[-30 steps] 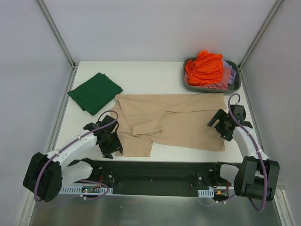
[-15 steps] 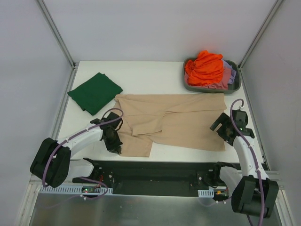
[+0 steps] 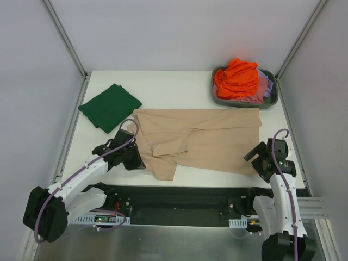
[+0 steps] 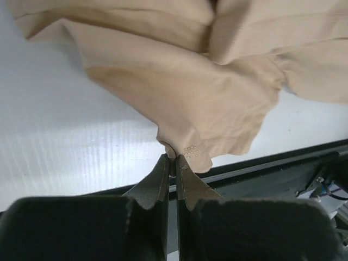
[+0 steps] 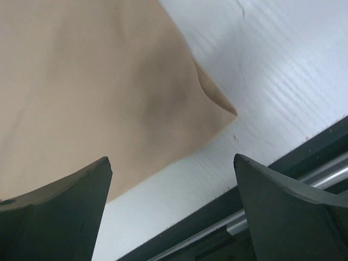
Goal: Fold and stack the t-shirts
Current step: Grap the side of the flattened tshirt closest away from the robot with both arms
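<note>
Your left gripper (image 4: 173, 161) is clamped tight on the hem of the beige tee (image 3: 201, 138) at its near left corner, where the cloth is bunched. Your right gripper (image 5: 171, 160) is spread wide above the tee's near right corner, holding nothing. The beige tee lies spread across the middle of the table (image 3: 163, 87). A folded green tee (image 3: 110, 106) lies far left; an orange tee (image 3: 236, 78) tops the tub (image 3: 217, 99)

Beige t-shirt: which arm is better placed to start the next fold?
Left. The left fingers are shut on the beige t-shirt at its near-left hem, so they could carry it over. The right fingers are open by the near-right corner, gripping nothing.
</note>
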